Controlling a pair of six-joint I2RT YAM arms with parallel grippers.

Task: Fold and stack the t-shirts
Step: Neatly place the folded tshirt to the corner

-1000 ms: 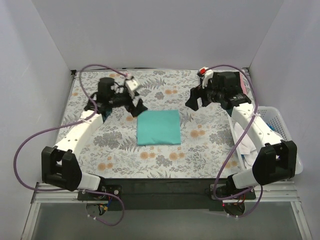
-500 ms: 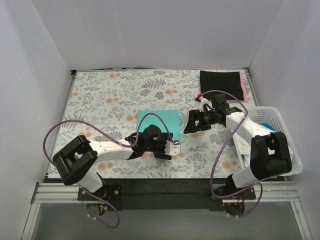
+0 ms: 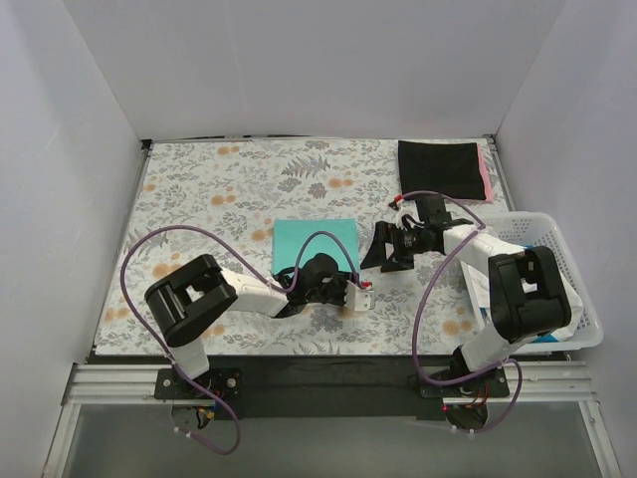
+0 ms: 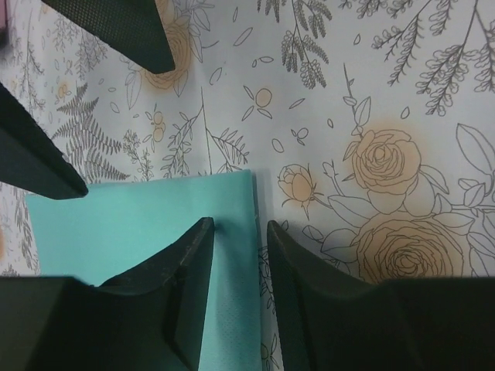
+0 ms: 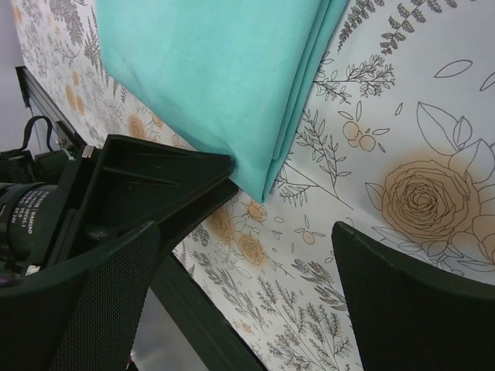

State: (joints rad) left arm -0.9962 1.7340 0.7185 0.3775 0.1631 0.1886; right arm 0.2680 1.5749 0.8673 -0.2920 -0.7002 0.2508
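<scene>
A folded teal-green t-shirt (image 3: 314,244) lies flat in the middle of the table. My left gripper (image 3: 343,286) reaches in from the left and sits low at its near edge, close to the near right corner. In the left wrist view the left gripper (image 4: 240,228) straddles that edge of the teal shirt (image 4: 139,224): one finger rests on it, the other on the table cloth, with a narrow gap between. My right gripper (image 3: 386,251) stands open just right of the same corner. The right gripper (image 5: 247,232) holds nothing, with the teal shirt (image 5: 209,69) ahead of it. A folded black t-shirt (image 3: 440,164) lies on a pink one (image 3: 488,177) at the far right.
The grey-and-orange floral cloth (image 3: 209,199) covers the table. A white lattice basket (image 3: 557,249) with more cloth in it stands along the right edge, beside the right arm. White walls close in the back and both sides.
Both arms have come from the far side of the table to the teal shirt's near right corner. The left jaws have narrowed from wide open. The right jaws stay wide.
</scene>
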